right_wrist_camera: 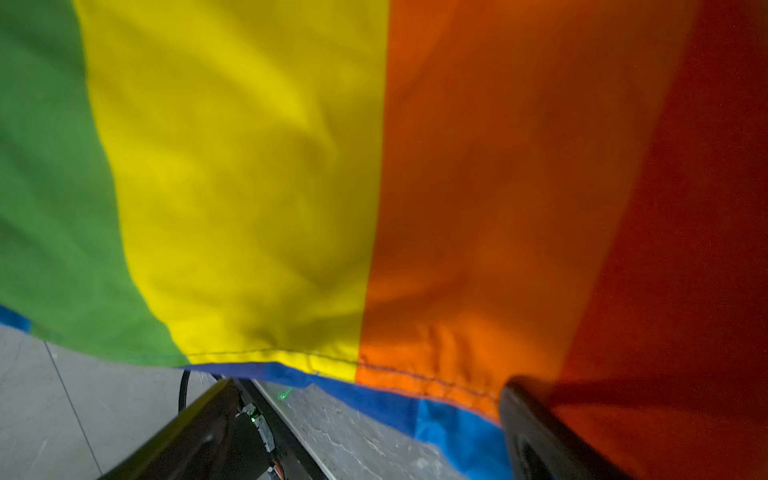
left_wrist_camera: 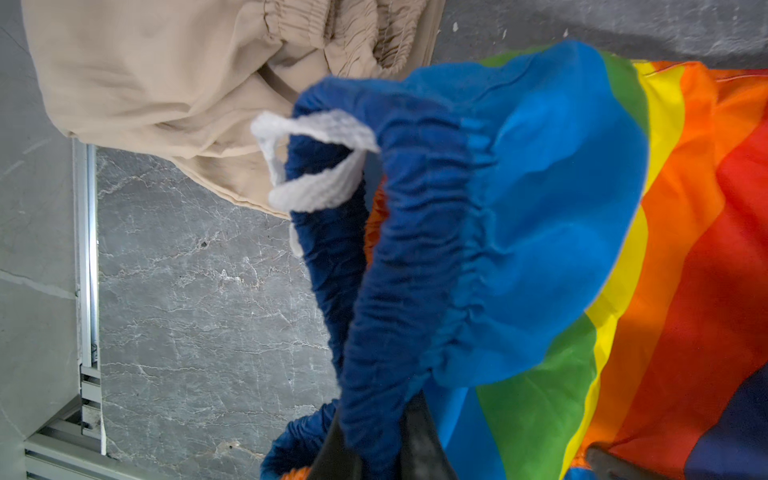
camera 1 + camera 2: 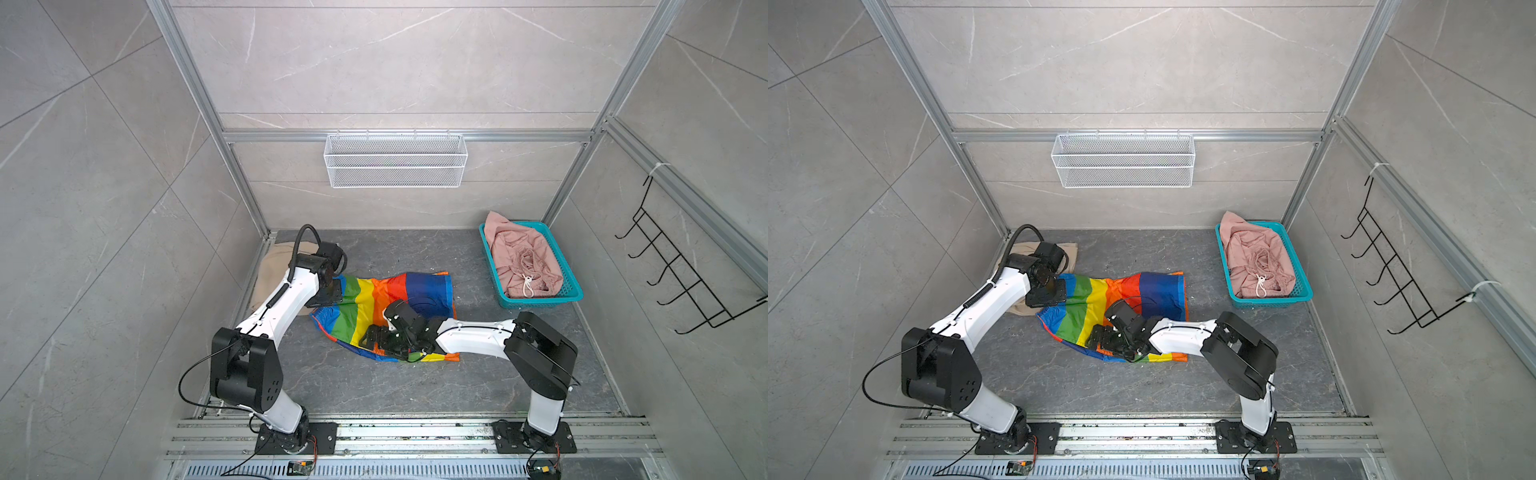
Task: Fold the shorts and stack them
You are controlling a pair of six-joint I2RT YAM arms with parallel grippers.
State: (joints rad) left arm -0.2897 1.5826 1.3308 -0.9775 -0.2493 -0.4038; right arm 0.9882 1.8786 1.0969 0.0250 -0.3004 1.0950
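The rainbow-striped shorts (image 3: 365, 303) (image 3: 1096, 303) lie spread in the middle of the dark floor. My left gripper (image 3: 328, 297) (image 2: 374, 419) is shut on their gathered blue waistband (image 2: 415, 232), beside the white drawstring (image 2: 316, 195). My right gripper (image 3: 374, 336) (image 1: 365, 407) stands open at the near hem (image 1: 399, 374), one finger (image 1: 536, 424) against the orange stripe. The beige shorts (image 3: 272, 266) (image 2: 166, 83) lie at the back left, partly behind the left arm. The dusty pink shorts (image 3: 519, 257) (image 3: 1254, 257) sit crumpled in the teal basket (image 3: 540, 299).
A white wire basket (image 3: 395, 160) hangs on the back wall. A black hook rack (image 3: 673, 270) is fixed to the right wall. Aluminium rails (image 3: 415, 432) with both arm bases run along the front edge.
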